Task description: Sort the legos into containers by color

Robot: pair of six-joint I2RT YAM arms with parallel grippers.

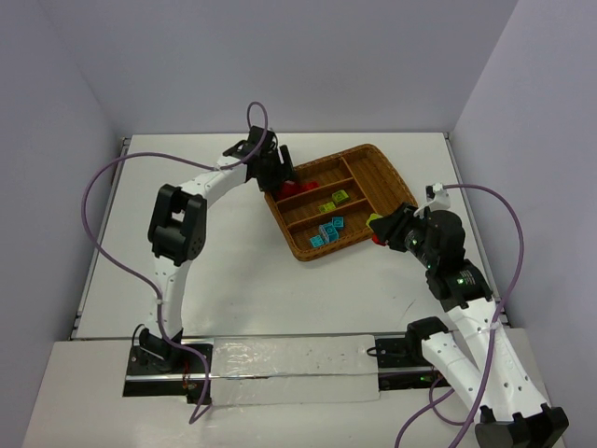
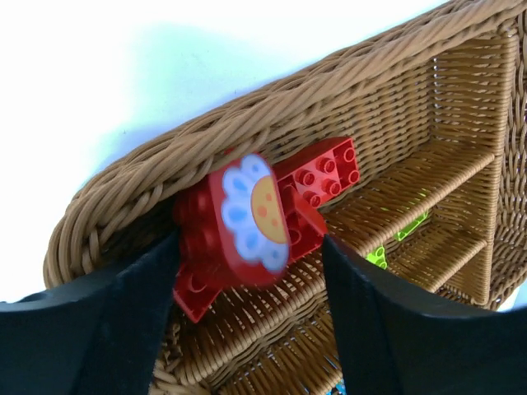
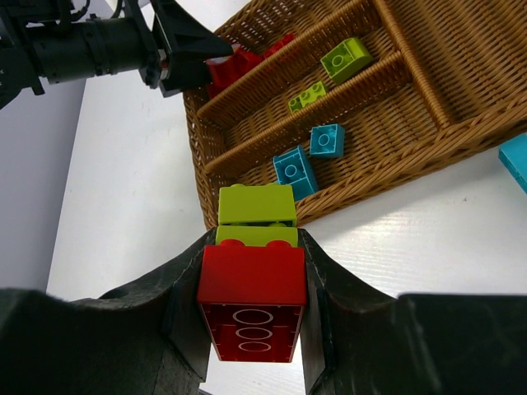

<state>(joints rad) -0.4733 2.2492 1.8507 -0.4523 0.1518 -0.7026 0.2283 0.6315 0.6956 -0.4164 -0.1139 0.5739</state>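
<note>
Wicker tray [image 2: 313,90] sits angled mid-bench, slots already colour-coded: red bricks [image 3: 247,62] in the far long slot, yellow-green bricks [image 3: 346,58] in the middle one, cyan bricks [image 3: 294,170] in the near one. Left gripper [image 2: 249,243] hangs over the left end of the red slot. Its jaws are spread wider than the red flower brick [image 2: 247,218], which sits between them against the other reds, slightly blurred. Looks let go, right where its colour belongs. Right gripper [image 3: 254,239] is clenched on a red-and-green stack [image 3: 254,271]: red block pinched by its side faces, yellow-green ones studded on top, held just outside the tray's near rim. My read: a mixed stack can't go in one slot as is, so it's parked there until the colours get pulled apart. One loose cyan brick [image 3: 515,160] lies on the bench [image 1: 233,271] beside the tray, not yet sorted
</note>
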